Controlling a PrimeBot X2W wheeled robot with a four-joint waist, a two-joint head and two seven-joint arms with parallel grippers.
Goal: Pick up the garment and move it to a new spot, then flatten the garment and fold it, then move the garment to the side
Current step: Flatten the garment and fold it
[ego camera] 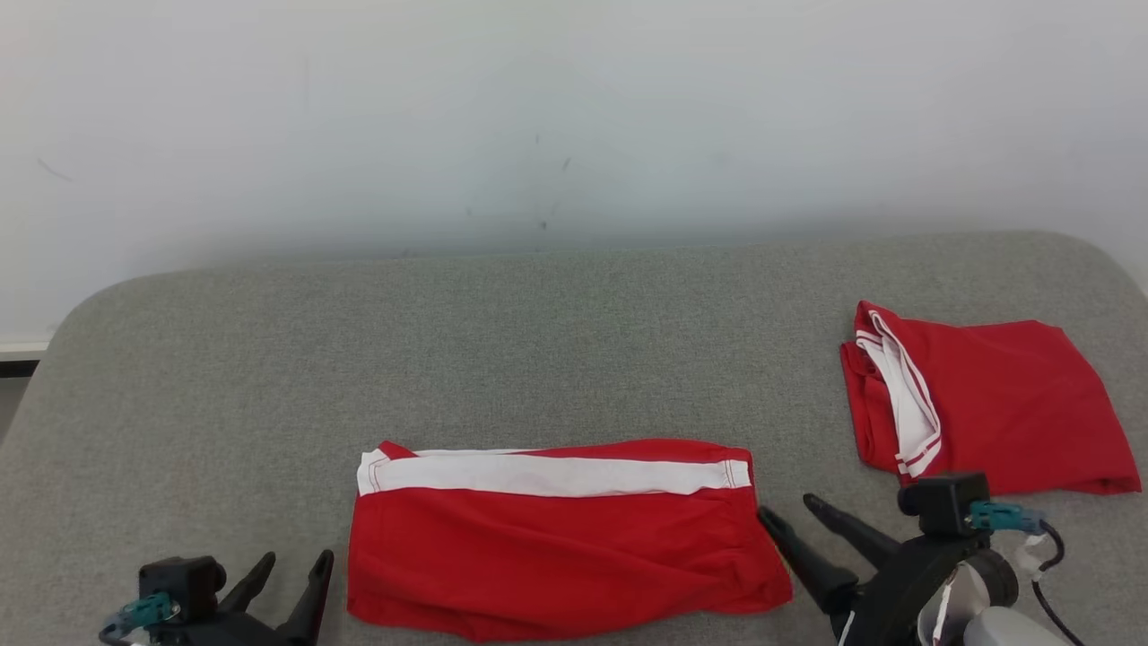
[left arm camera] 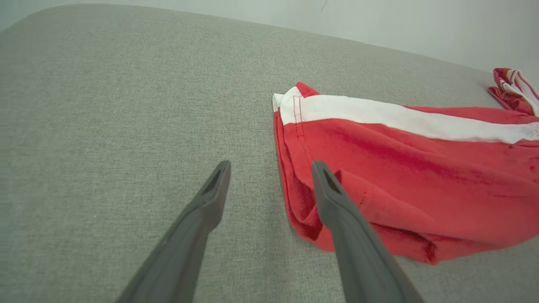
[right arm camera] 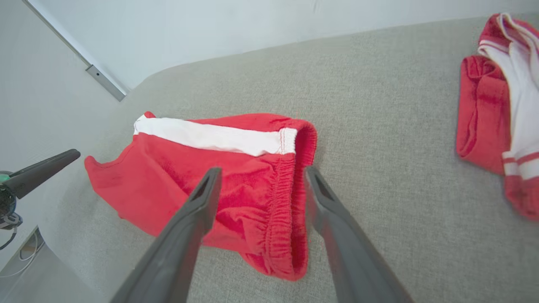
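Under everything, tabletop [ego camera: 574,341]: grey, cloth-covered, rounded far corners.
Garment [ego camera: 556,547]: red shorts with a white stripe, lying folded at near centre.
Second red garment [ego camera: 995,413]: folded, far right, well apart.
Left hand [ego camera: 297,556]: fingers spread, empty, just beside the left edge of the shorts.
Right hand [ego camera: 787,505]: fingers spread, empty, at the right waistband edge.
Step, judged: the move aside remains.
Risk: pinching only the top layer would probably open the fold; an uneven pull by the two hands could skew it.

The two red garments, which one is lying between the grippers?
The red shorts front and centre, with a wide white band along the far edge; the other red garment lies off right.
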